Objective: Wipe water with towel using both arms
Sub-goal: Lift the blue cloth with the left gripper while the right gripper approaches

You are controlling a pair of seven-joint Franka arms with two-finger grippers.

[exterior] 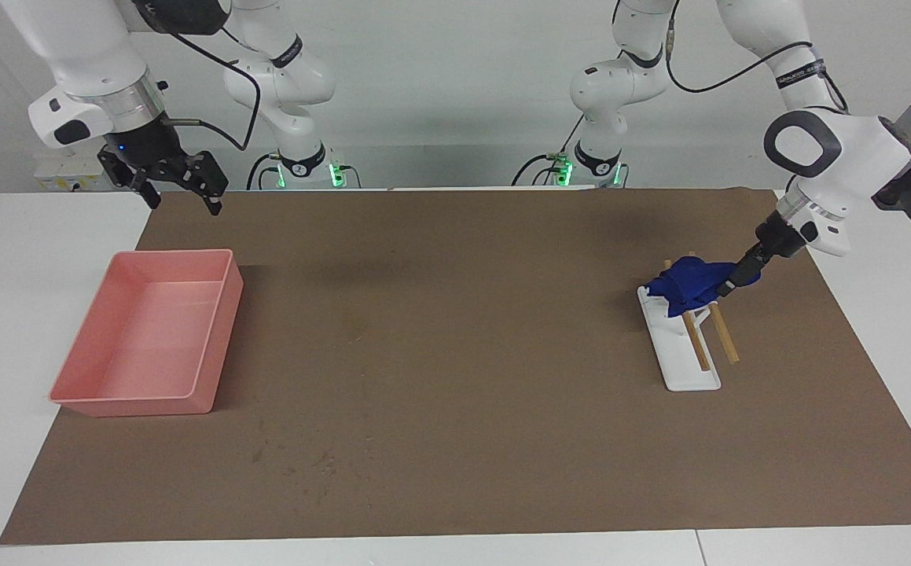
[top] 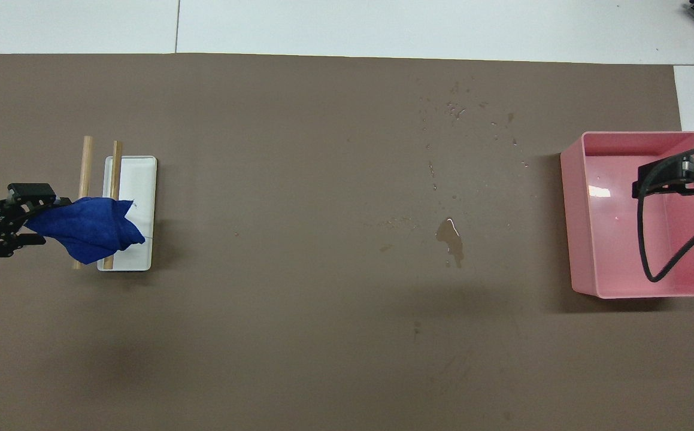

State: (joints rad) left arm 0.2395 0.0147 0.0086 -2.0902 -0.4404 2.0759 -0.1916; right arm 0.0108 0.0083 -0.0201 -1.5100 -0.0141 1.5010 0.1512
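Left end effector (exterior: 726, 284) is open at the blue towel (exterior: 687, 284) over the white rack (exterior: 679, 350) near the tabletop's left-arm edge — right end effector (exterior: 180, 192) hangs spread above the pink tray (exterior: 215, 338), waiting.

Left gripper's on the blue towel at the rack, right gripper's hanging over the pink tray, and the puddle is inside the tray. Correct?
Not quite: the puddle lies on the brown mat, beside the pink tray, as the overhead view shows. The left gripper on the towel and the right gripper are as stated.
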